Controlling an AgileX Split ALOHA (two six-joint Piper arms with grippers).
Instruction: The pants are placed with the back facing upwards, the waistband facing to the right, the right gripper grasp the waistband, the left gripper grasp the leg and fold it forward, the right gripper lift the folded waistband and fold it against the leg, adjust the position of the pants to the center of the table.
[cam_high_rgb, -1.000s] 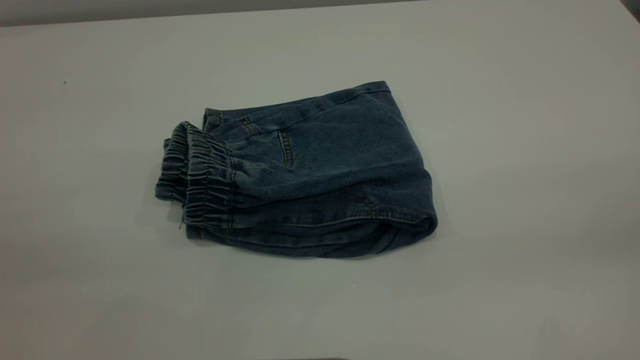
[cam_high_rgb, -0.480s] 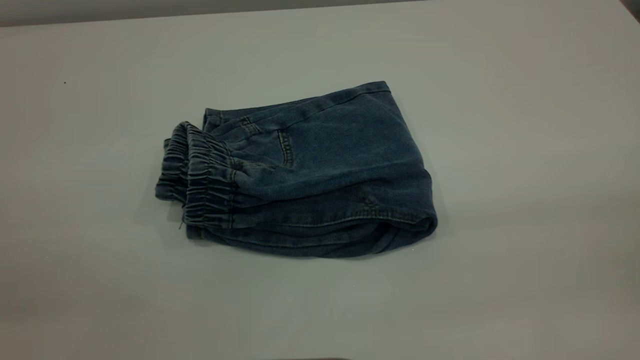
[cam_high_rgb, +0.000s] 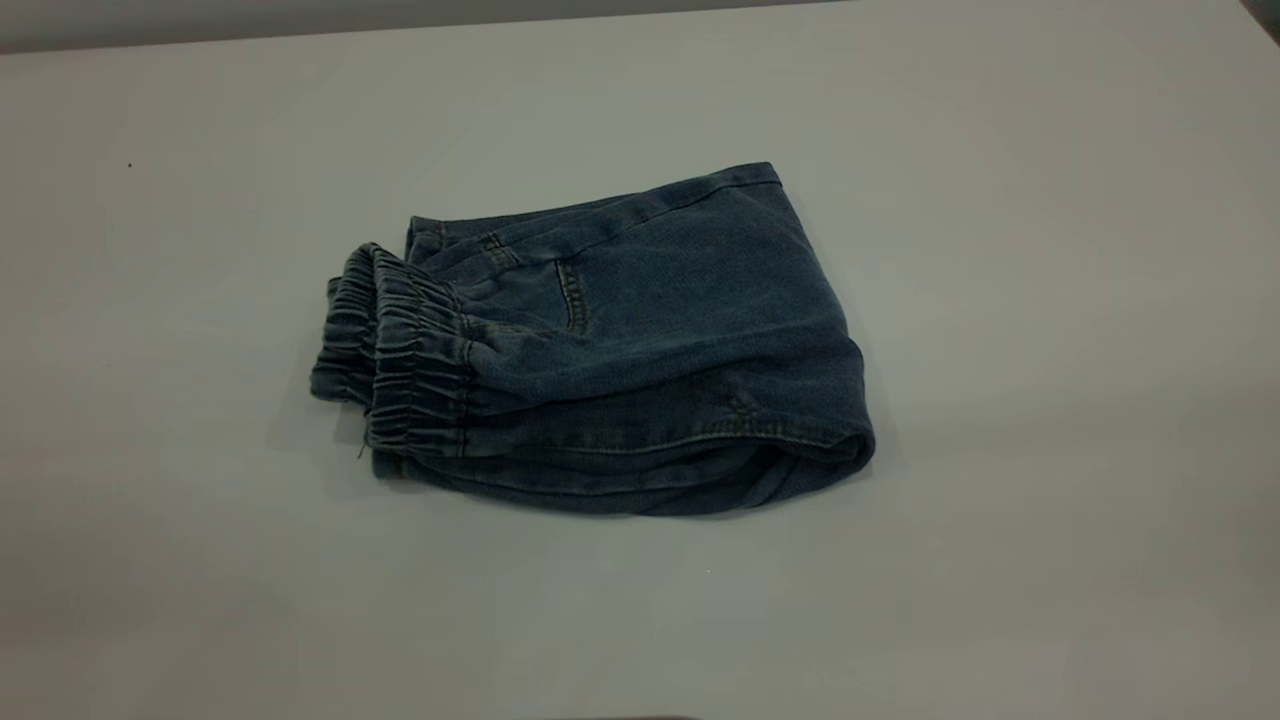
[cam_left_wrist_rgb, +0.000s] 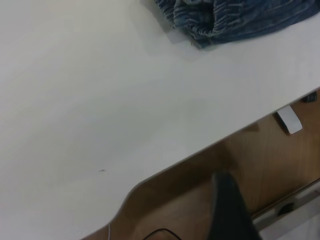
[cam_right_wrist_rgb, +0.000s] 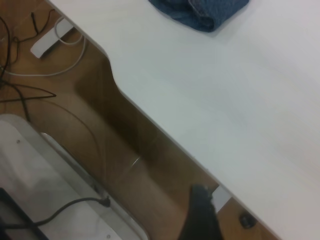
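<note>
The folded pants (cam_high_rgb: 600, 350) are lying near the middle of the table (cam_high_rgb: 1000, 550), well away from its edges. They are looking soft, floppy and thick, so pinching the bunched waistband (cam_high_rgb: 395, 350) or the rounded fold is probably best. Only a finger tip of each gripper is showing, so I cannot tell how their jaws are sitting.

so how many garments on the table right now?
1. A single folded pair of pants lies near the middle of the table, elastic waistband toward the exterior view's left. Nothing else shows on the table; no gripper appears in the exterior view.
</note>
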